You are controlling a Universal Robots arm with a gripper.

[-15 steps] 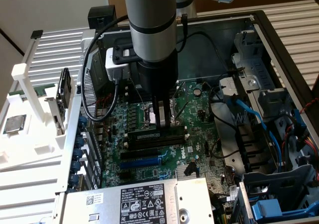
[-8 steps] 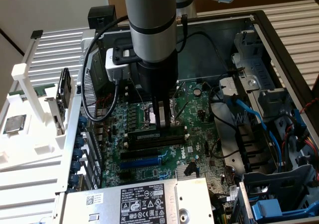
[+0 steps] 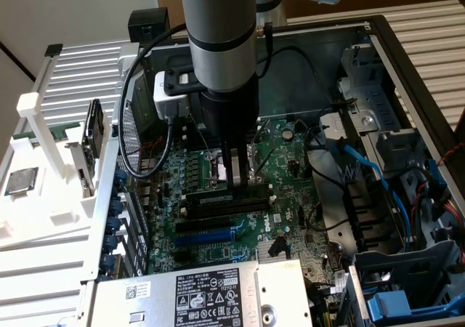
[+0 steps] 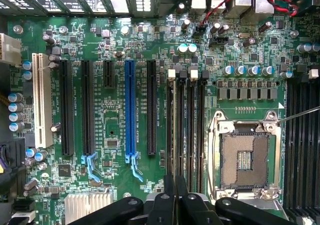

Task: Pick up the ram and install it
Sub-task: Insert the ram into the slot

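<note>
A long, narrow green board lies on the white fixture (image 3: 43, 218) at the exterior view's left, outside the case and partly hidden by a white post. My gripper (image 3: 232, 185) is far from it, low inside the open computer case, over the black memory slots (image 3: 225, 198). In the wrist view the gripper (image 4: 175, 197) has its two dark fingers pressed close together, in line with the memory slots (image 4: 186, 130). I see the ram, edge-on, between them.
The empty processor socket (image 4: 246, 157) lies beside the slots. A square silver-topped processor chip (image 3: 20, 182) rests on the fixture. The power supply (image 3: 189, 298), blue cables (image 3: 378, 182) and drive cage (image 3: 407, 283) crowd the case. A black cable (image 3: 131, 152) loops from the wrist.
</note>
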